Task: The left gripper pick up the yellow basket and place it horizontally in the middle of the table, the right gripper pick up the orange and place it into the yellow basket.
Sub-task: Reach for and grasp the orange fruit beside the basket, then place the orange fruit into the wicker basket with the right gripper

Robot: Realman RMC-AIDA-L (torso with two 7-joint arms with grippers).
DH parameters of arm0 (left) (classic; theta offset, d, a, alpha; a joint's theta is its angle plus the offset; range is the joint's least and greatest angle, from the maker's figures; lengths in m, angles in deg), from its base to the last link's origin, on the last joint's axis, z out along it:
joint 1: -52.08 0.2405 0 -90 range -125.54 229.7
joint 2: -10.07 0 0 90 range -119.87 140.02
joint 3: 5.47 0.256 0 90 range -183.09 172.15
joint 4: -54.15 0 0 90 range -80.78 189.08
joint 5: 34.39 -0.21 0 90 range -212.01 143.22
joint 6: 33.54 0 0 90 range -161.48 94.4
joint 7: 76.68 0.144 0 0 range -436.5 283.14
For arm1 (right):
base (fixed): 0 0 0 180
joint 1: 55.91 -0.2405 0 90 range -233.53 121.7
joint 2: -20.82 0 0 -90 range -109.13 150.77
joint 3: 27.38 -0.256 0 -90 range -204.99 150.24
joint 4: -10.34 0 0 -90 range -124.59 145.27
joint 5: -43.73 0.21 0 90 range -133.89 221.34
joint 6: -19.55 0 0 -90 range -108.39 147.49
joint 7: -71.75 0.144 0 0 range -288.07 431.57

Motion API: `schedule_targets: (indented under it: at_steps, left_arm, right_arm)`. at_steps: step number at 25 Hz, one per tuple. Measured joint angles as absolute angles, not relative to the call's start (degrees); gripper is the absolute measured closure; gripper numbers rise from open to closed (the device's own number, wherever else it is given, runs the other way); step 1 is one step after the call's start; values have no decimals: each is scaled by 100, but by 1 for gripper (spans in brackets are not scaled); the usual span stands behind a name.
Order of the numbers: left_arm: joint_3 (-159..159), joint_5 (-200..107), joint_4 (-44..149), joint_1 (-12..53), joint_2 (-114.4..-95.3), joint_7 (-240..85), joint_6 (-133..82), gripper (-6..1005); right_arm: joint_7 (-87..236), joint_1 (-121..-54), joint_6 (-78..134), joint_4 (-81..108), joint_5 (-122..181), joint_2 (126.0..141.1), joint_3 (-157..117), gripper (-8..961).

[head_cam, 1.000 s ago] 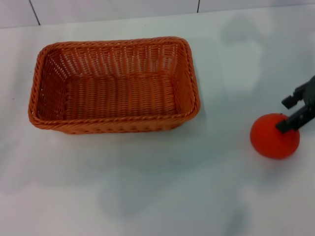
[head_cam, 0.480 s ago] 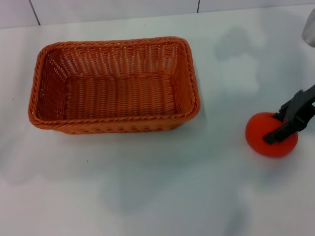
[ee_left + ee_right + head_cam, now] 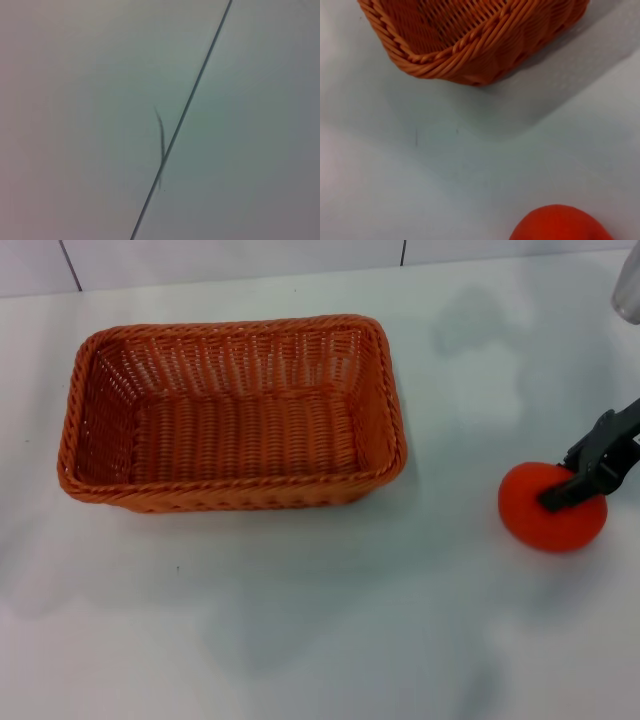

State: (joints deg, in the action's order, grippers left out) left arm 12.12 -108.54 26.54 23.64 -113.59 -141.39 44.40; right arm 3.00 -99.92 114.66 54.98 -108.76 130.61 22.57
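The basket, orange-brown wicker, lies lengthwise across the middle-left of the white table, empty. The orange is at the right, well apart from the basket. My right gripper comes in from the right edge and is closing on the orange, one black finger lying across its top. In the right wrist view the orange shows at the edge and a corner of the basket lies beyond it. The left gripper is out of view; the left wrist view shows only a pale surface with a dark seam.
A tiled wall runs along the table's far edge. A grey blurred object shows at the top right corner. Bare tabletop lies between the basket and the orange and along the front.
The orange has shifted slightly left and up in the head view and looks a little larger. The right gripper's fingers have settled over it. The basket has not moved.
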Motion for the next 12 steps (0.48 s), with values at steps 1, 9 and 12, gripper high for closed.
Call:
schedule_targets:
  at_steps: [1, 9, 12]
  left_arm:
    - [1209, -10848, 2668, 2367, -11358, -14141, 4440, 265]
    - [1209, -10784, 2698, 2393, -11355, -14145, 4476, 265]
    - [1211, -10777, 2700, 2420, -11357, -14150, 4510, 264]
  right_arm:
    - [290, -9994, 11466, 5498, -10872, 13057, 2242, 476]
    - [23, -9972, 11236, 5585, -10803, 12976, 1327, 620]
    - [-135, -9862, 11002, 5729, -10293, 12907, 684, 645]
